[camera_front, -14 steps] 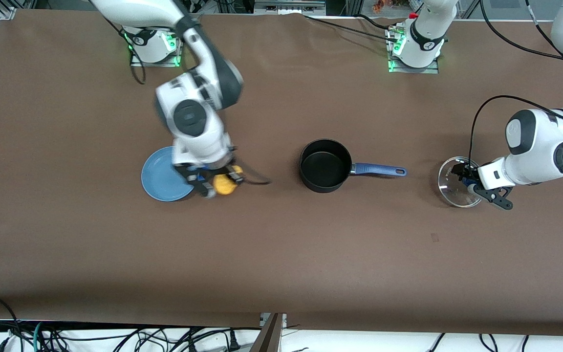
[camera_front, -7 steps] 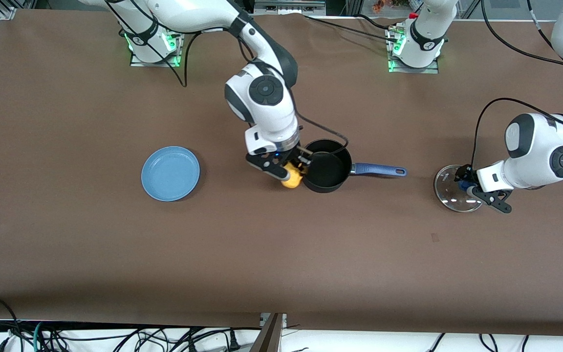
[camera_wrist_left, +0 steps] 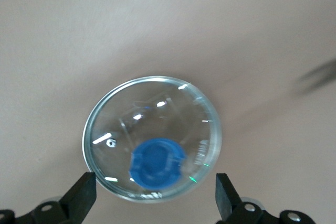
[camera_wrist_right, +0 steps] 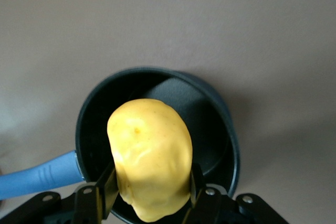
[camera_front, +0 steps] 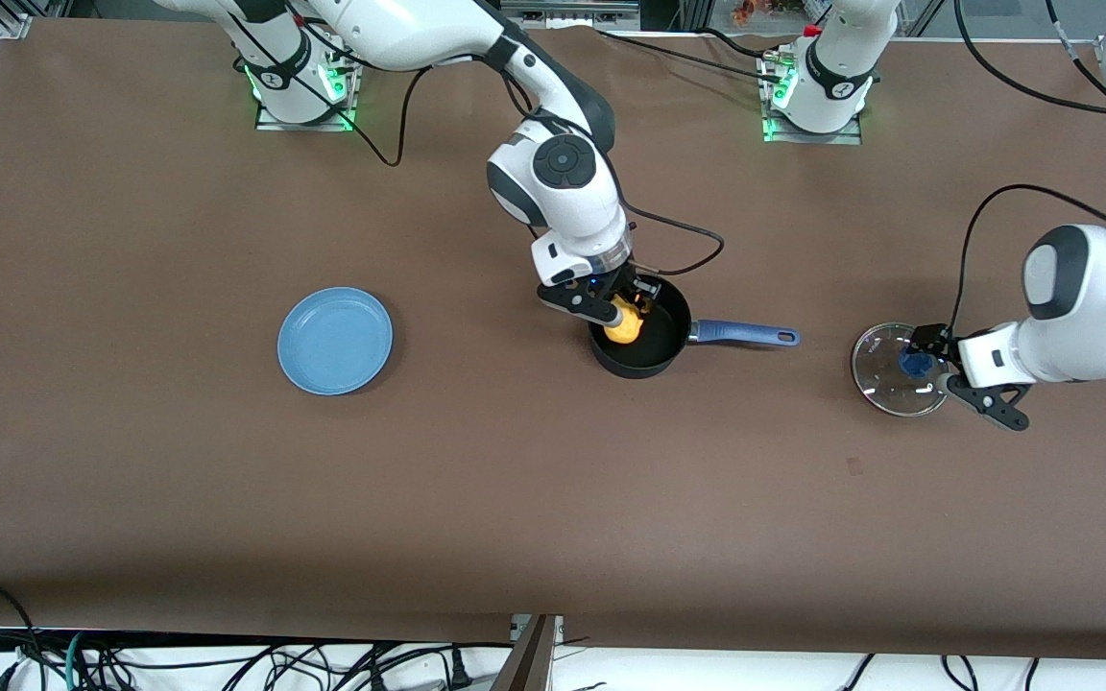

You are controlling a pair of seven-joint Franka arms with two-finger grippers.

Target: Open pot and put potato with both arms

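While the potato [camera_front: 624,326] was held clenched in the right gripper [camera_front: 618,309] directly over the open pot [camera_front: 642,357], the left gripper [camera_front: 958,380] was moving, jaws released, up and away from the lid [camera_front: 884,370].

Brown table cover [camera_front: 227,499] spans nearly the whole front view, matte, with one small darker mark [camera_front: 854,466] toward the left arm's end. Two base plates [camera_front: 303,96] lit green sit along its top edge. Metal framing [camera_front: 567,11] runs above that edge. At the edge nearest the camera: a pale floor strip [camera_front: 803,672] with tangled black cables [camera_front: 227,667] and a grey bracket [camera_front: 534,653] mid-edge. Lighting is even with soft shadows.
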